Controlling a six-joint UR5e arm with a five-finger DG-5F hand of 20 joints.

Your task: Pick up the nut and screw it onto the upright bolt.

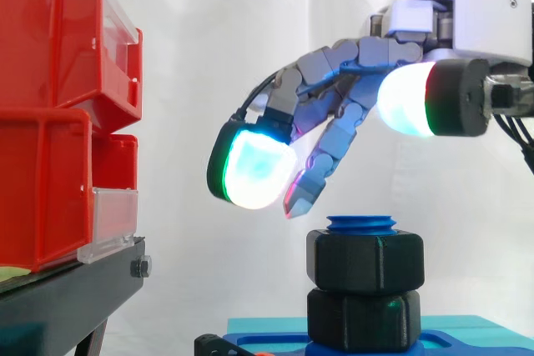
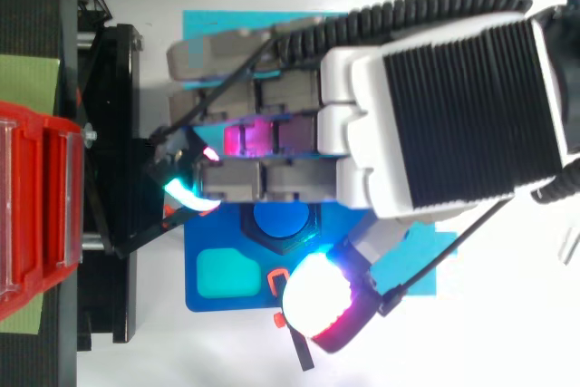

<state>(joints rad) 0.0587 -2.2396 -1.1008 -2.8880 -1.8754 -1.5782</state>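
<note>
Hand (image 1: 367, 52) hovering above nut (image 1: 365, 260) on blue bolt (image 1: 360, 224), fingers (image 1: 250, 168) apart, relaxed, angled downward

Black hexagonal plastic nut (image 1: 365, 260): level, seated around the bolt near its top, resting on a second black hexagonal piece (image 1: 364, 318). Blue plastic bolt (image 1: 361, 223): upright, its round tip protruding just above the nut.

Both nuts (image 1: 365, 260) are black, the bolt (image 1: 361, 223) blue, the base (image 1: 467, 327) blue and teal. The hand (image 1: 367, 52) is grey and white — its fingertips (image 1: 254, 168) glow cyan-white edged green, one magenta. The bins (image 1: 50, 114) are red, the stand (image 1: 67, 298) black, the curtain (image 1: 209, 39) white.
</note>
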